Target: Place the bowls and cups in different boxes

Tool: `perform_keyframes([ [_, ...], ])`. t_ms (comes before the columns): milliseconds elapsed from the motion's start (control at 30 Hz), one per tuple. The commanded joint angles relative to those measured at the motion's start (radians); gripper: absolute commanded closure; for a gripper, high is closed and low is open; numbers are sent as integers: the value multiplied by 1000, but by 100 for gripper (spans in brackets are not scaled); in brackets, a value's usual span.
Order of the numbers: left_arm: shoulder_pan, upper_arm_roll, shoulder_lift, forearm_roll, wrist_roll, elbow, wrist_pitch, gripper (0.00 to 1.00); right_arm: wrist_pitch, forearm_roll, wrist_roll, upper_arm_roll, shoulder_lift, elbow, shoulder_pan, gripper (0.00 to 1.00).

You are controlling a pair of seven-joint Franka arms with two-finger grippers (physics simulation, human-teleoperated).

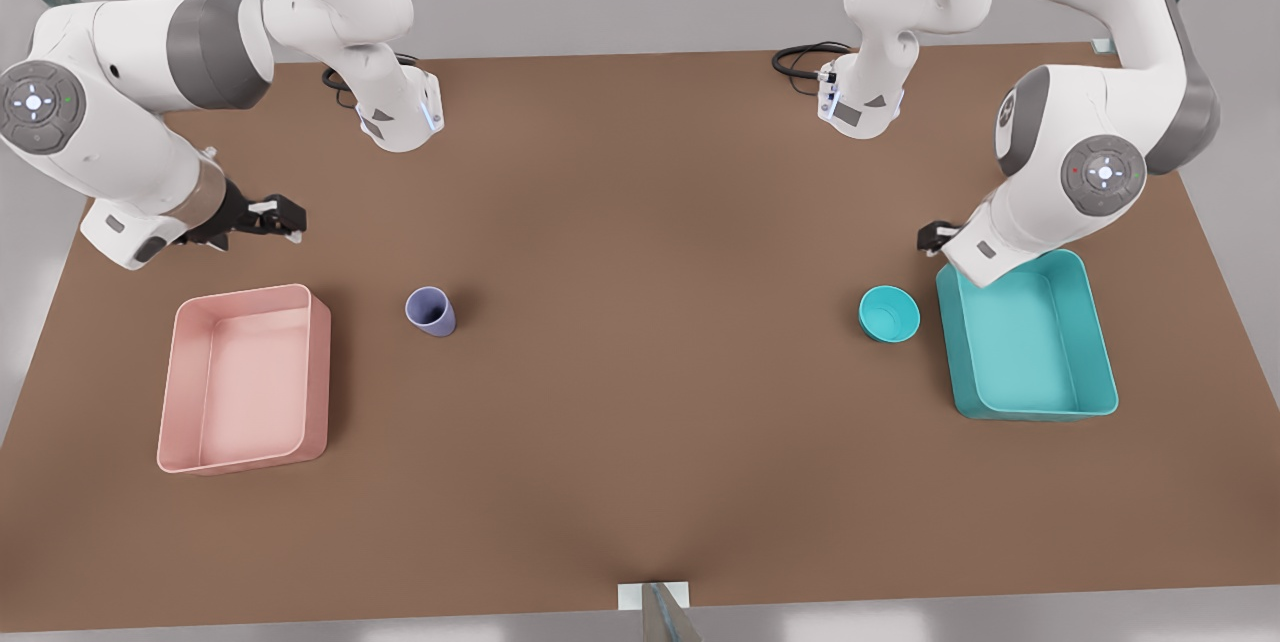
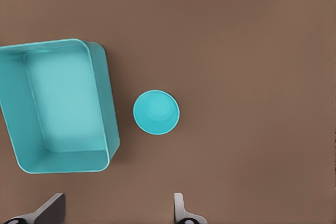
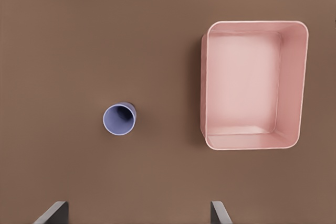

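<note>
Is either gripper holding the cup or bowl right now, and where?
Nothing is held: left gripper and right gripper hang open; cup and bowl sit on the table.

Front view high, facing arms; wrist views straight down, left showing teal box, right pink box.

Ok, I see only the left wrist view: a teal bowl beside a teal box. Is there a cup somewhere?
Observer: Yes, a lavender cup stands upright on the table, toward the front view's left.
Operator: Is there a second box for it?
Observer: Yes, an empty pink box, further left, apart from the cup.
Operator: My left claw is open over the table. And the other one?
Observer: The right claw is open too, hovering beyond the pink box, holding nothing.
</note>
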State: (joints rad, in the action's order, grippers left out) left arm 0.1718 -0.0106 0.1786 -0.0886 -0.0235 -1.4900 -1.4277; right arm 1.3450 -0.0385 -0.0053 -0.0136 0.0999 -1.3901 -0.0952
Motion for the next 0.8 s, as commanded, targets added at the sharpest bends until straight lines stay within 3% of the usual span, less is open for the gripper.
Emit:
perform_keyframes([
  [0, 2, 0, 2, 7, -33, -4, -39, 0, 40, -1, -8, 1, 0, 0, 2, 0],
  [100, 103, 0, 97, -66, -38, -9, -76, 0, 49, -32, 22, 0, 115, 11, -103, 0],
  [167, 132, 0, 145, -85, -39, -84, -227, 0, 137, -23, 47, -2, 197, 11, -156, 0],
  [233, 130, 1, 154, -83, -44, -286, -525, 0, 258, -11, 76, -3, 282, 6, -195, 0],
  [367, 130, 1, 200, -85, -41, -443, -778, 0, 402, -4, 76, -2, 285, -127, -159, 0],
  [767, 103, 4, 263, -86, -42, -539, -763, 0, 796, 71, 47, 1, 80, -642, -69, 0],
])
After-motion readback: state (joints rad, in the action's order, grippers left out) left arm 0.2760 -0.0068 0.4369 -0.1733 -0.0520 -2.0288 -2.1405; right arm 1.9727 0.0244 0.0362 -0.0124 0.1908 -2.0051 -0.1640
